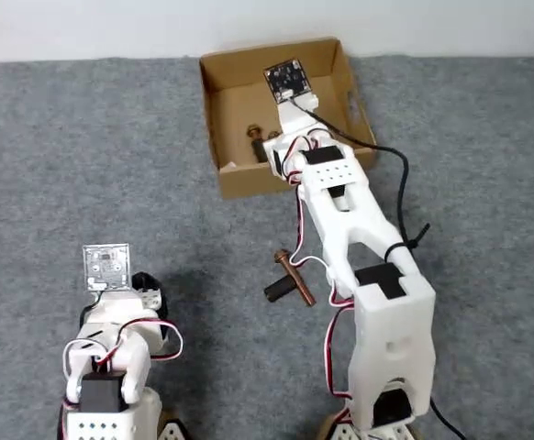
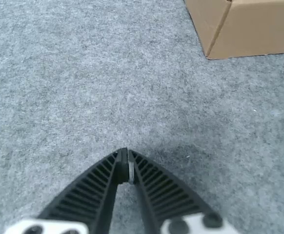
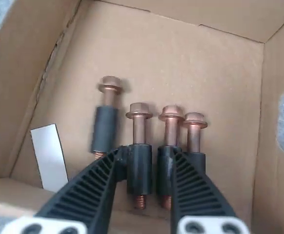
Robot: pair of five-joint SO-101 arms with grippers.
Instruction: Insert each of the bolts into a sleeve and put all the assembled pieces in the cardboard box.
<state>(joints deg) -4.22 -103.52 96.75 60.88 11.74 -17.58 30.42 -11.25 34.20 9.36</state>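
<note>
The cardboard box [image 1: 239,87] stands at the back of the table. Several assembled pieces, copper bolts in black sleeves, lie side by side on its floor; one [image 3: 105,122] lies a little apart from the others. My right gripper [image 3: 147,156] is low inside the box and open. Its fingers straddle two of the pieces [image 3: 139,165], [image 3: 165,163]. On the carpet lie a loose copper bolt [image 1: 294,275] and a black sleeve [image 1: 279,292], touching each other next to the right arm. My left gripper [image 2: 127,168] is shut and empty, just above the carpet.
Grey carpet [image 1: 83,156] covers the table. A corner of the box [image 2: 239,24] shows in the left wrist view. The right arm [image 1: 359,229] stretches from the front edge to the box, its cable [image 1: 400,174] looping beside it. A white label [image 3: 49,156] lies on the box floor.
</note>
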